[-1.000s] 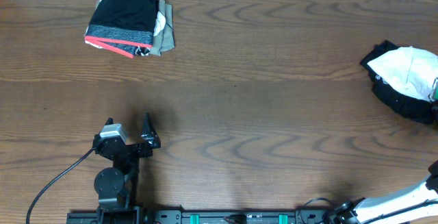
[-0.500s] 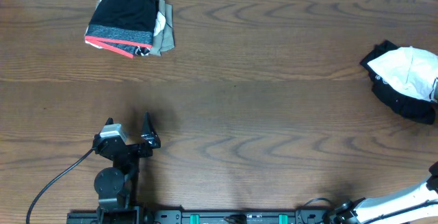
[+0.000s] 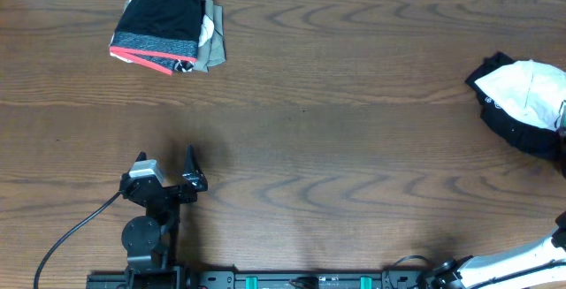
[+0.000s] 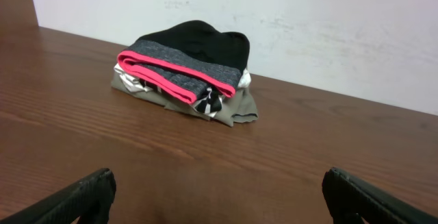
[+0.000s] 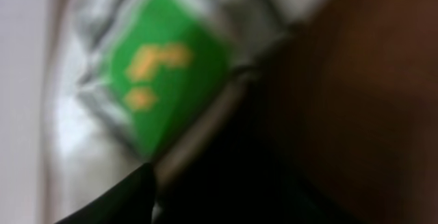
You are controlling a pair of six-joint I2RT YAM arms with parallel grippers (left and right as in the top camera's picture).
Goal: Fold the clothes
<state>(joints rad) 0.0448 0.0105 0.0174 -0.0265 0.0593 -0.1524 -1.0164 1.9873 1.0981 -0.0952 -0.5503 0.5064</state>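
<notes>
The left gripper [image 4: 219, 198] is raised near the table's front edge, its two black fingers [image 4: 79, 196] spread wide and holding nothing. Ahead of it runs a broad open stretch of brown wooden table [image 3: 336, 148]. By the far edge, just short of the white wall [image 4: 308, 25], sits a folded stack [image 3: 168, 26] — a black garment with a grey band and pink trim on top, olive cloth beneath. Well apart, at the right edge, a crumpled white shirt [image 3: 531, 90] lies bundled in a black garment [image 3: 517, 132], partly cut off. The right gripper's camera shows only blurred cloth — a green patch [image 5: 164, 66], perhaps a label. Its jaws are open, though I cannot tell how far or whether they are moving.
</notes>
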